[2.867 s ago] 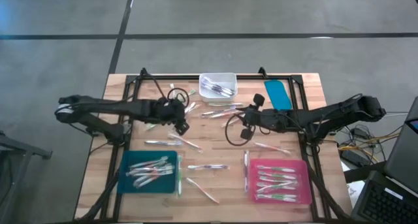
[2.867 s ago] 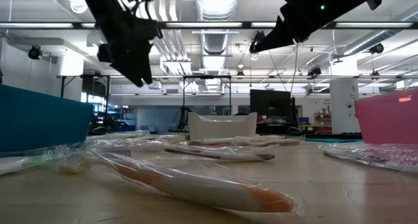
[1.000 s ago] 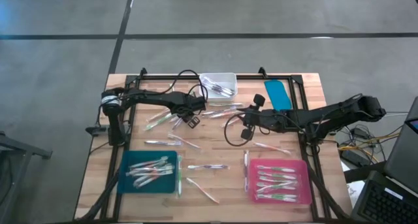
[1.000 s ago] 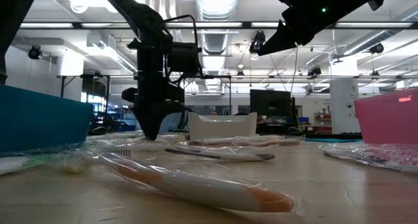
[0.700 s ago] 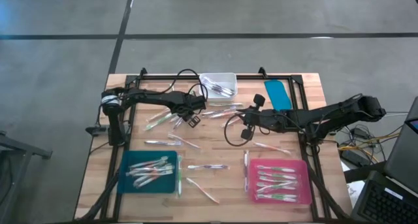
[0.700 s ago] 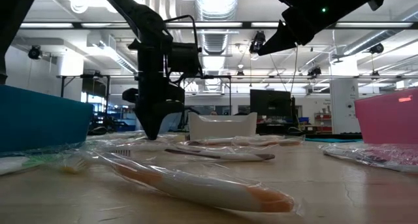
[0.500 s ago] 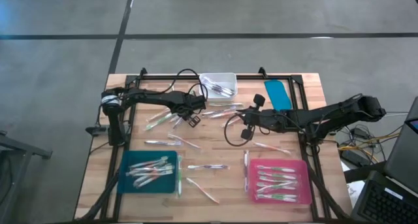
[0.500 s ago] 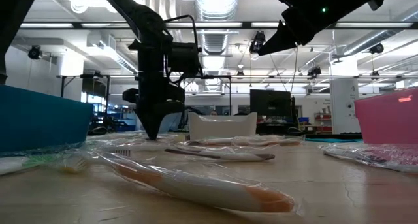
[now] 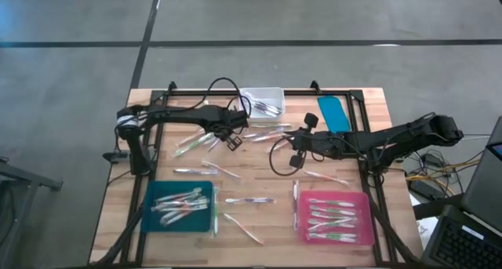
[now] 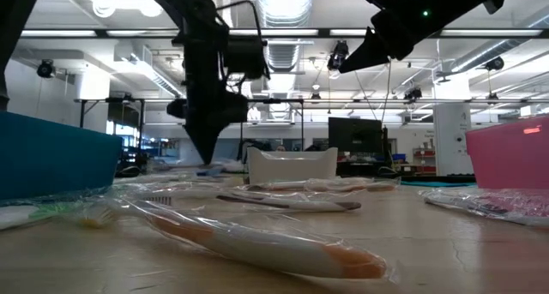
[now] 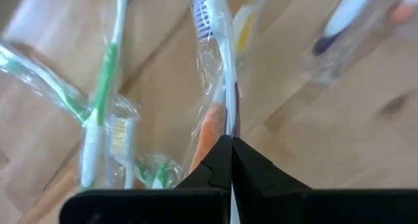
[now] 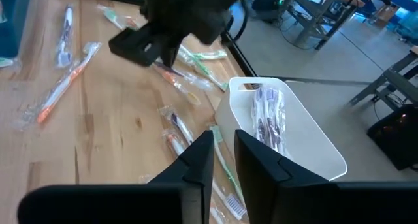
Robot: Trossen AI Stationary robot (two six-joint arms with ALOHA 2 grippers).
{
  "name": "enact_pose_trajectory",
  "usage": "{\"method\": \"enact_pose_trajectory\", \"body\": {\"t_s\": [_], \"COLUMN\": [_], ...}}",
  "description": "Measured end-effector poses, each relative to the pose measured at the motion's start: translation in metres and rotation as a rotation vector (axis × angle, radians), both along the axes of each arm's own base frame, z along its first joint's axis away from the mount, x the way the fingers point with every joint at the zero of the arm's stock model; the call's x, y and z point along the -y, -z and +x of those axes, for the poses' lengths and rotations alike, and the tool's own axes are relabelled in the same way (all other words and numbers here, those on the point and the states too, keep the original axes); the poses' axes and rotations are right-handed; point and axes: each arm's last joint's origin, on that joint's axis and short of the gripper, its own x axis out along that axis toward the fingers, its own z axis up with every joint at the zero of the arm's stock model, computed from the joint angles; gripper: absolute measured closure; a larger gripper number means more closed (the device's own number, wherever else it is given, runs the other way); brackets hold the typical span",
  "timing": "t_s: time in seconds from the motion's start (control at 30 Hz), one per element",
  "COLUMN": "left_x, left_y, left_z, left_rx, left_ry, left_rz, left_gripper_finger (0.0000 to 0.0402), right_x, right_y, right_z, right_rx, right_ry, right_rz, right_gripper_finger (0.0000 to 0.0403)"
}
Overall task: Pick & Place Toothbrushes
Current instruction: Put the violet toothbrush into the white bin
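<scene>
Left gripper (image 11: 230,160) — pinching a wrapped orange toothbrush (image 11: 210,123) by its handle, lifting it off the counter (image 9: 259,183) for sorting; right gripper (image 12: 223,151) hovering slightly spread — waiting.

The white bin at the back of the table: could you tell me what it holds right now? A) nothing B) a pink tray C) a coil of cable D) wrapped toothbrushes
D: the white bin holds a few wrapped toothbrushes, also seen from above.
</scene>
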Motion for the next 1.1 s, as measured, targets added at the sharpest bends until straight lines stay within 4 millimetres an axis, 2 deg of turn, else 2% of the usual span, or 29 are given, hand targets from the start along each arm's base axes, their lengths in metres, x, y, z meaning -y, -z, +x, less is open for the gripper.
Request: {"method": "enact_pose_trajectory", "body": {"t_s": [0.27,0.4,0.57,0.7,0.87,1.1], "left_x": [0.011,0.019,0.027,0.033,0.043,0.059], "left_y": [-0.048,-0.066,-0.081,-0.085,-0.084,-0.077], "left_z": [-0.01,-0.016,-0.019,-0.016,-0.014,-0.011], "left_rx": [0.214,0.406,0.728,1.015,1.291,1.376], "left_ry": [0.041,0.088,0.157,0.277,0.48,0.772], "left_rz": [0.079,0.144,0.186,0.185,0.256,0.47], "left_gripper_finger": [0.0399,0.04,0.04,0.04,0.04,0.0401], "right_x": [0.0,-0.001,-0.004,-0.006,-0.006,-0.006], "right_y": [0.002,0.004,0.001,-0.003,-0.003,-0.01], "right_z": [-0.001,0.0,0.004,0.005,0.005,0.007], "right_rx": [-0.005,0.008,0.14,0.214,0.227,0.303], "right_ry": [0.002,-0.027,-0.146,-0.214,-0.21,-0.213], "right_rz": [0.013,0.03,0.065,0.09,0.109,0.115], "right_gripper_finger": [0.032,0.031,0.0298,0.0287,0.0272,0.0248]}}
